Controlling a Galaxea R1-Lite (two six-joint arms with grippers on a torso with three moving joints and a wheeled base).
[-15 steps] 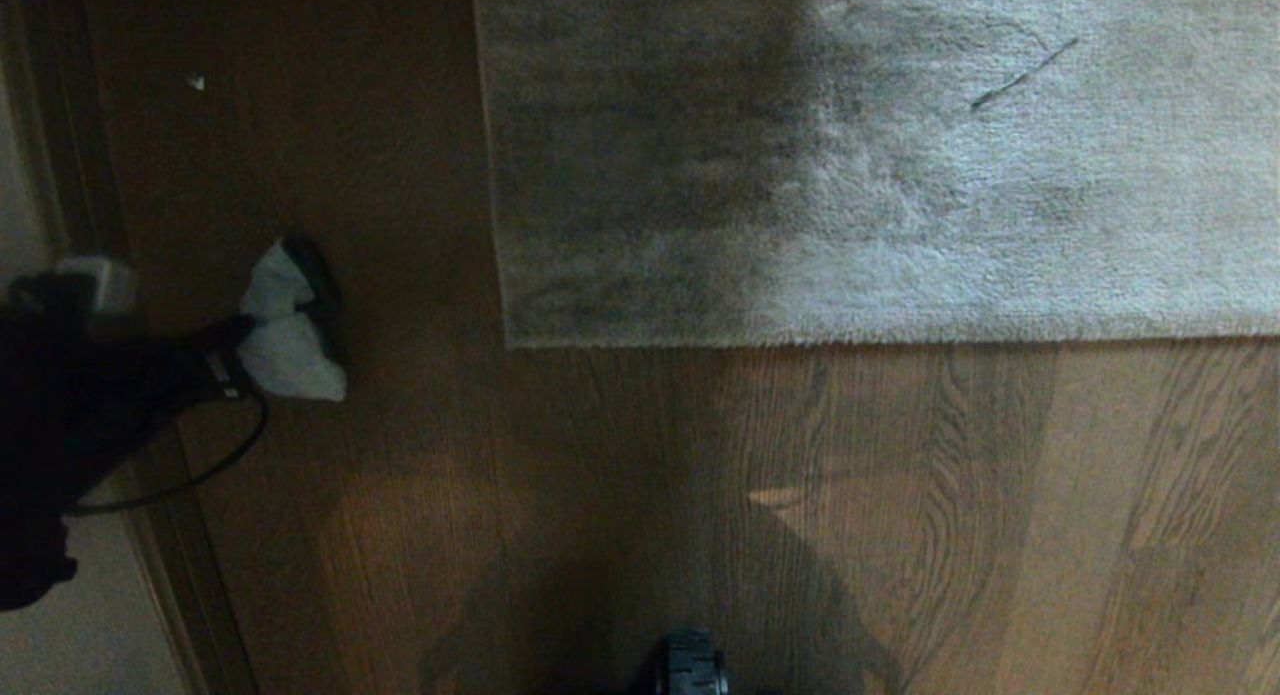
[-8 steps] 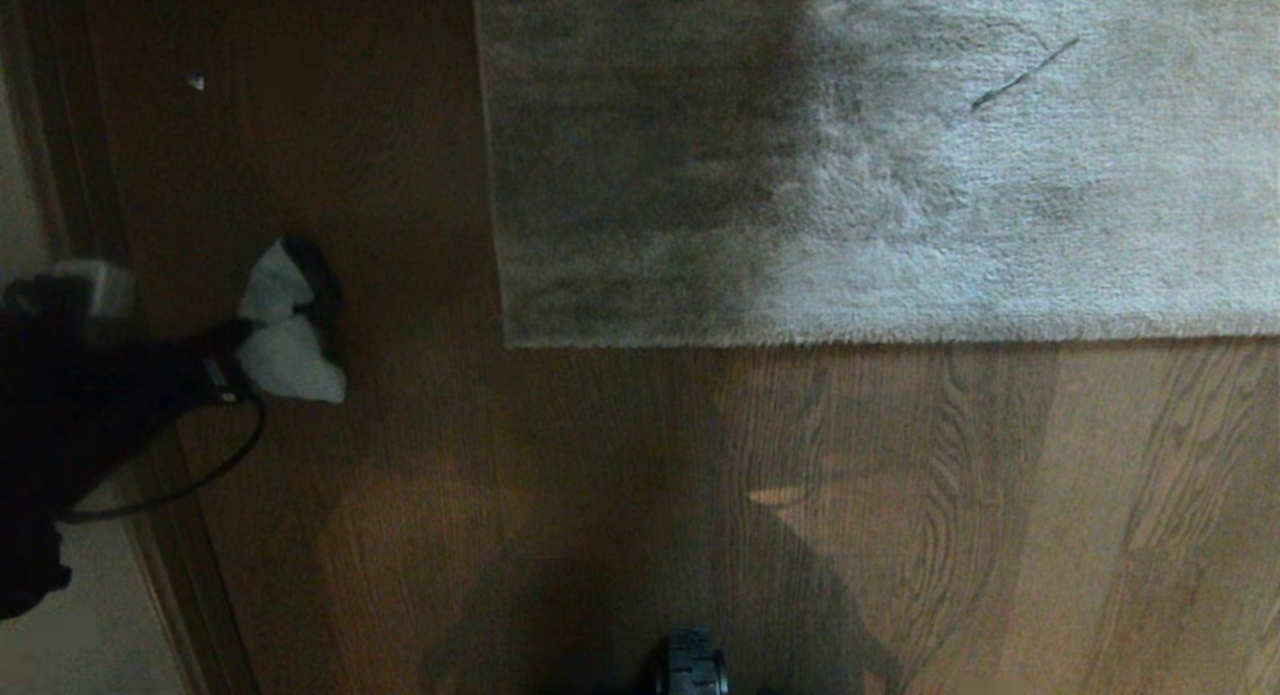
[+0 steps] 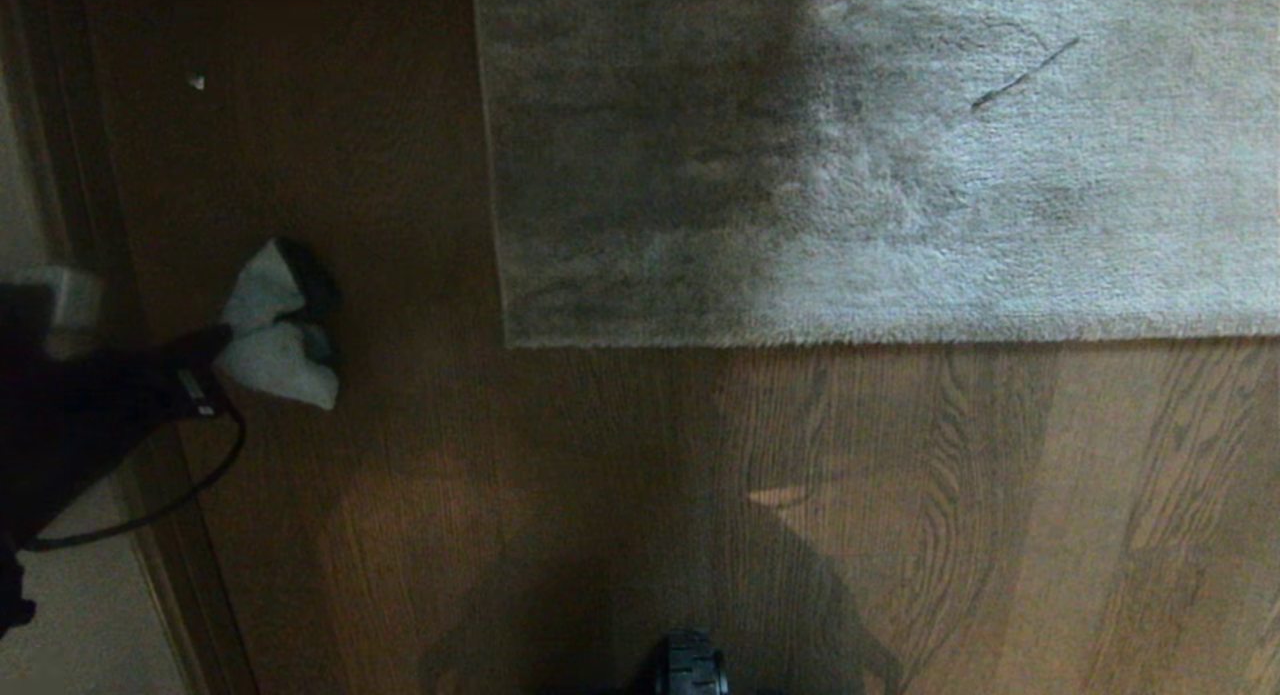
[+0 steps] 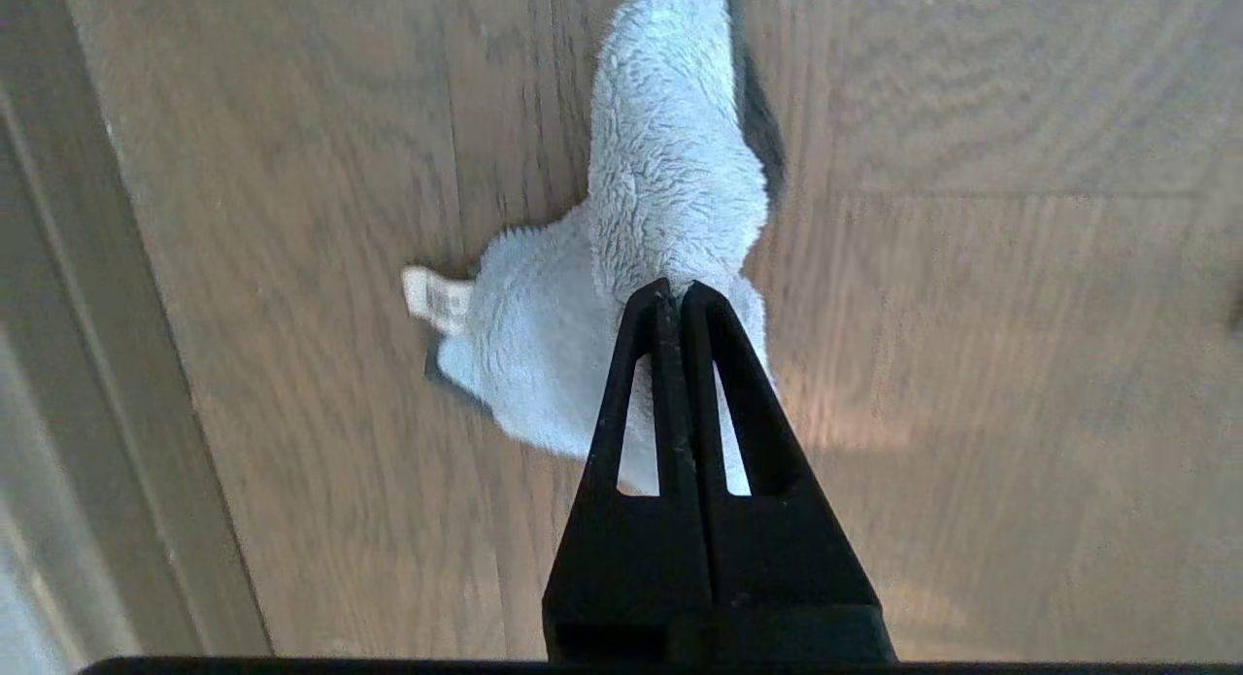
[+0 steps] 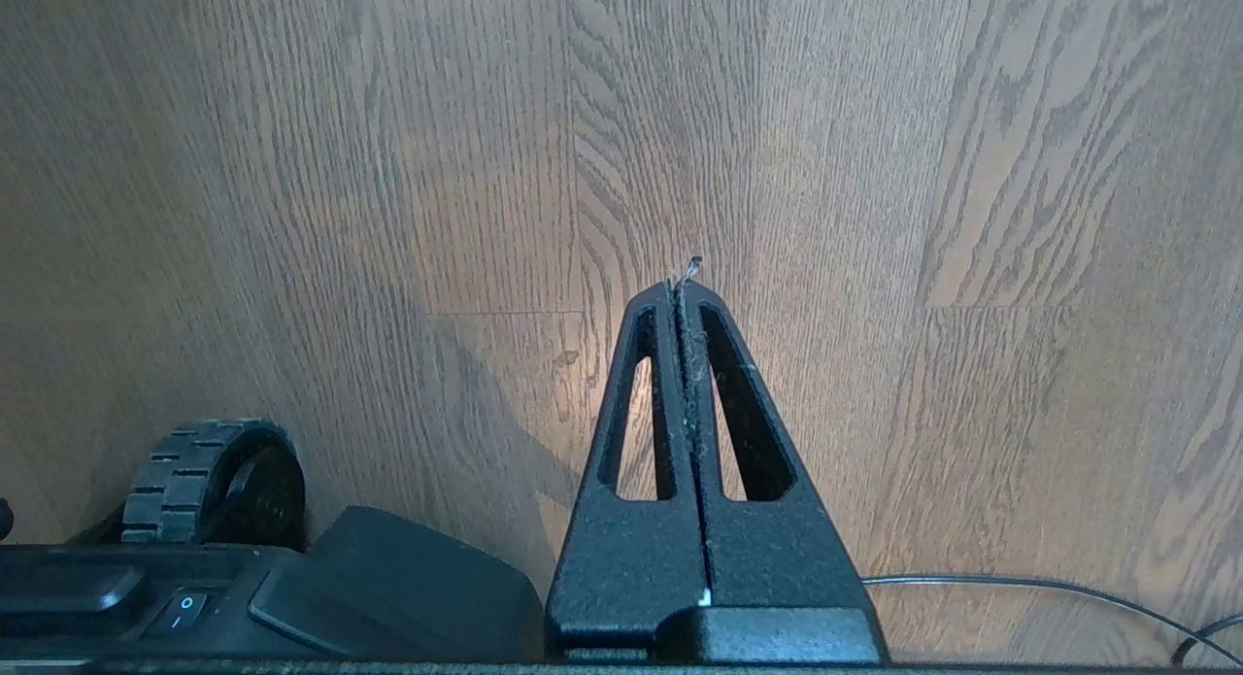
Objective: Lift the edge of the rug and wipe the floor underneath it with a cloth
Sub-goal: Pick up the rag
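Note:
The cloth (image 3: pixel 270 347) is a small pale fluffy rag pinched in my left gripper (image 3: pixel 222 343) at the far left, over the brown wood floor (image 3: pixel 620 495). In the left wrist view the black fingers are shut on the cloth (image 4: pixel 670 170) at their tips, which mark my left gripper (image 4: pixel 677 288). Whether the cloth touches the boards I cannot tell. The rug edge (image 3: pixel 800 341) and its square corner (image 3: pixel 512 341) lie flat, well to the right of the cloth. My right gripper (image 5: pixel 683 286) hangs shut over bare floor (image 5: pixel 971 170), with only lint between its fingers.
A dark door threshold (image 3: pixel 160 535) runs along the left, with paler flooring beyond it. A white speck (image 3: pixel 197 81) lies on the boards, and a thin dark strand (image 3: pixel 1025 73) lies on the rug. The base's wheel (image 5: pixel 214 481) and a cable (image 5: pixel 1020 586) are near my right gripper.
My left arm has risen a little, carrying the cloth slightly left. The rug and the right gripper have not moved.

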